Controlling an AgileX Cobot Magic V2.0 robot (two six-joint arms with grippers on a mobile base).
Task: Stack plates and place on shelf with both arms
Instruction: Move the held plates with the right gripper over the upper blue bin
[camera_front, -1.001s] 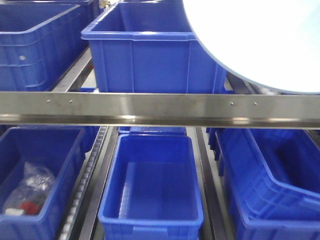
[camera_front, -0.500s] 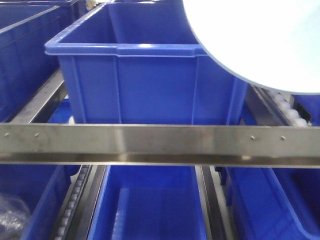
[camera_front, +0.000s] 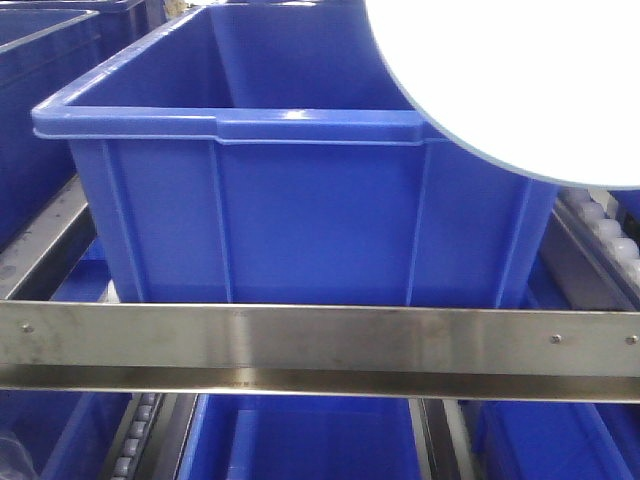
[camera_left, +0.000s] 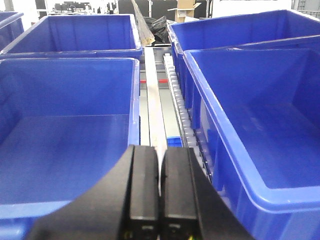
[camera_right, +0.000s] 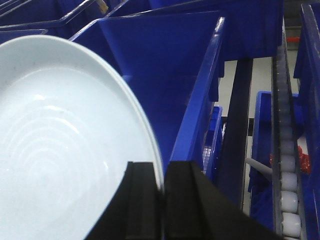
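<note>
Right claw (camera_right: 162, 200) pinches one white plate (camera_right: 60, 150) (rim only); left claw (camera_left: 160, 190) pressed together, holding nothing.

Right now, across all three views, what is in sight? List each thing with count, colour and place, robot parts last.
plate: one visible, white, held at its rim above the bins, top right in the front view
bins: several, blue, open-topped, on the shelf levels
shelf: one, steel crossbar with rivets, roller rails between the bins
clutter: dark bags and boxes, far background
left gripper: black, jaws together, nothing between them
right gripper: black, jaws clamped on the plate rim
</note>
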